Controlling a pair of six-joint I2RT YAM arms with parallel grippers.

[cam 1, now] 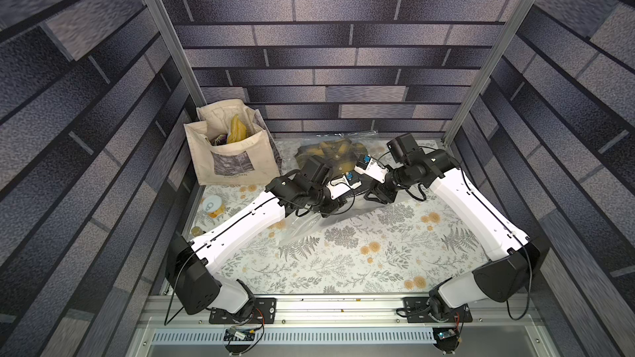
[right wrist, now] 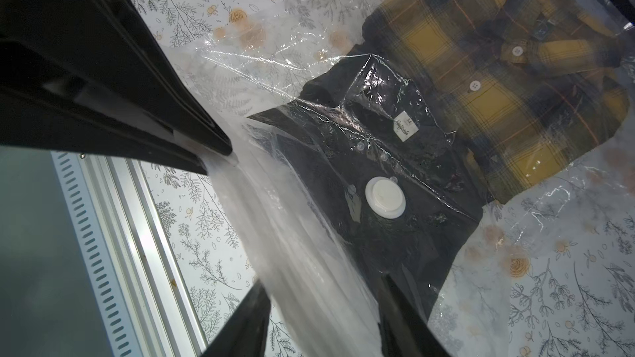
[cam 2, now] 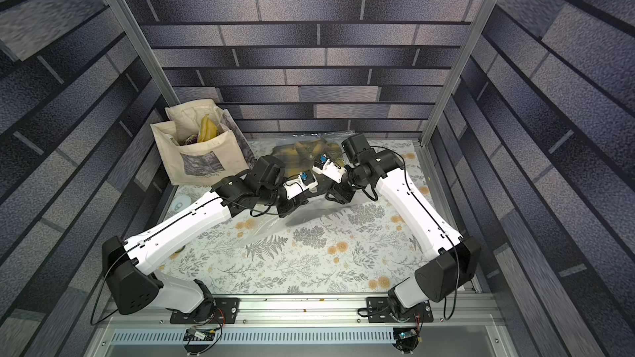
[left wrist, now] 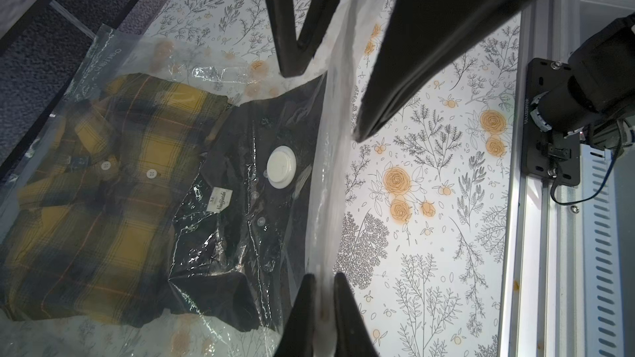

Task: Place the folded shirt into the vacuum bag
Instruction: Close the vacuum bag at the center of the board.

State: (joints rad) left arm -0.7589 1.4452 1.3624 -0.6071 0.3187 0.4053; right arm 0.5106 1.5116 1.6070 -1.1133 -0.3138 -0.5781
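Left wrist view: left gripper pinches the bag rim, right gripper spread astride it; rim best held taut.

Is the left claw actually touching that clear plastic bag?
Touching. The left wrist view shows the left gripper pinched shut on the raised edge of the vacuum bag.
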